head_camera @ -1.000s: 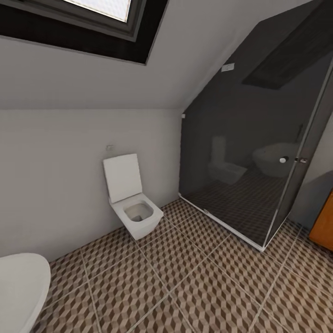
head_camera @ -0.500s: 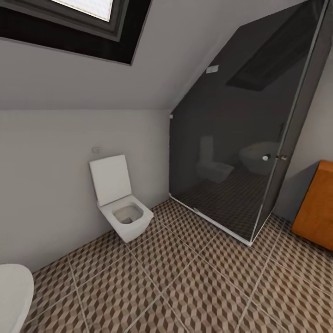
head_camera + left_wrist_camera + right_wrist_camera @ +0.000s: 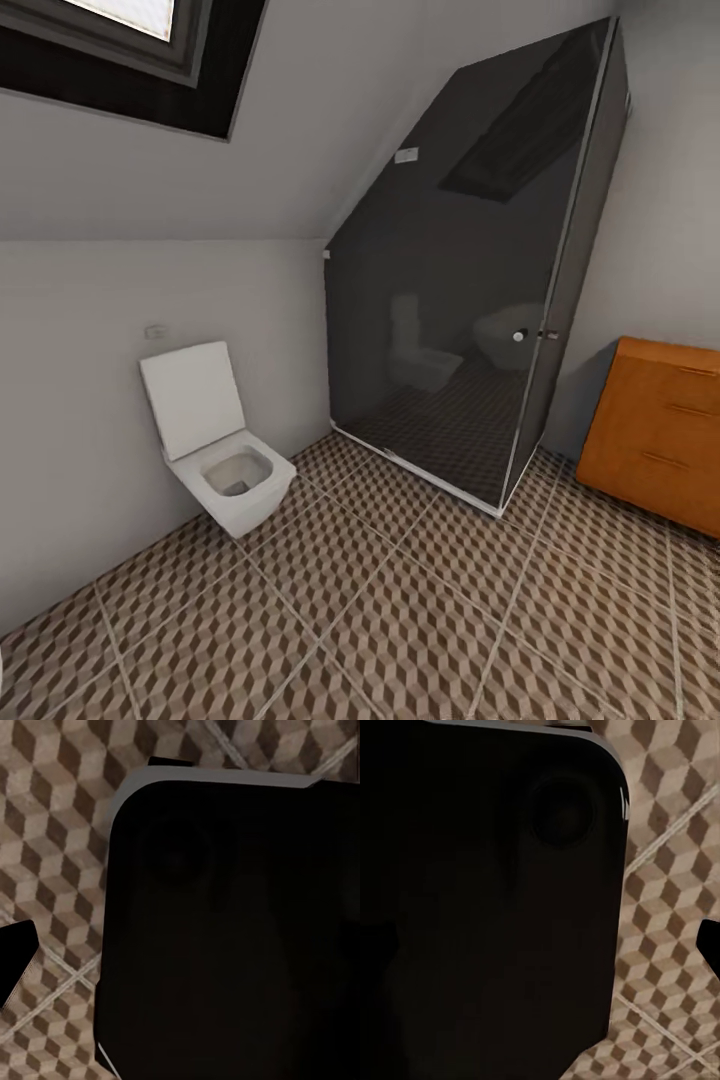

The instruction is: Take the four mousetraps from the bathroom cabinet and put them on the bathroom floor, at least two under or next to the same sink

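Observation:
The orange-brown wooden cabinet (image 3: 660, 430) stands against the right wall in the head view, with its drawer fronts and flat top partly cut off by the picture's edge. The bathroom floor (image 3: 400, 620) of brown, beige and white cube-pattern tiles spreads across the foreground. The same floor tiles (image 3: 52, 832) appear in the left wrist view beside a large black rounded part of my own body (image 3: 240, 937). The right wrist view has floor tiles (image 3: 675, 907) beside a black body part (image 3: 487, 907) as well. The mousetraps and the sink are out of view.
A white wall-hung toilet (image 3: 215, 450) with its lid up sits at the left wall. A dark glass shower enclosure (image 3: 470, 300) fills the far corner under the sloped ceiling, between toilet and cabinet. A skylight window (image 3: 130, 50) is at the upper left.
The head camera has turned to the right: toilet and shower slid left in the picture, the cabinet came further into view, and the white rounded edge at the lower left dropped out.

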Available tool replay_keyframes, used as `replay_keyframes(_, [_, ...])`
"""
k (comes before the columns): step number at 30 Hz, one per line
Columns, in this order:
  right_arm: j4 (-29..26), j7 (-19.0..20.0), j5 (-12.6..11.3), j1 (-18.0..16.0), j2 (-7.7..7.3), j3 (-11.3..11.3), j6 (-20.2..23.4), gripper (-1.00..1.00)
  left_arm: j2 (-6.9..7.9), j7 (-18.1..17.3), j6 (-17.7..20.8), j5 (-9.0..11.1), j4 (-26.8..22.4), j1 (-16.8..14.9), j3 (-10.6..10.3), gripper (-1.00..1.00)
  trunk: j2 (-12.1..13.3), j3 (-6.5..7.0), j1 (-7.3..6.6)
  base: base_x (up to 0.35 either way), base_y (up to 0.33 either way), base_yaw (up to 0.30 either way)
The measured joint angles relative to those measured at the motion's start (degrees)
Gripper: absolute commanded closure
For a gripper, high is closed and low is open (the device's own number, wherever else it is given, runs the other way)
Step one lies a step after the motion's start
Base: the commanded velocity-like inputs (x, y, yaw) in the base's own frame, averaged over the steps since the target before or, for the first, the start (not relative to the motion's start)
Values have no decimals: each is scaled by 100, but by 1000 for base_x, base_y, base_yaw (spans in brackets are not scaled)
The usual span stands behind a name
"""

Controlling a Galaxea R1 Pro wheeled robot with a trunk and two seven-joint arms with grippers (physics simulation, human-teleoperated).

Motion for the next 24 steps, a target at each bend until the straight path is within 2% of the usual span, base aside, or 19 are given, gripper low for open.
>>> replay_keyframes(24, [-1, 5, -3, 0, 1, 0, 4, -100, 0, 0, 0, 0, 1, 0, -1, -100, 0, 66, 0, 0, 0, -273])
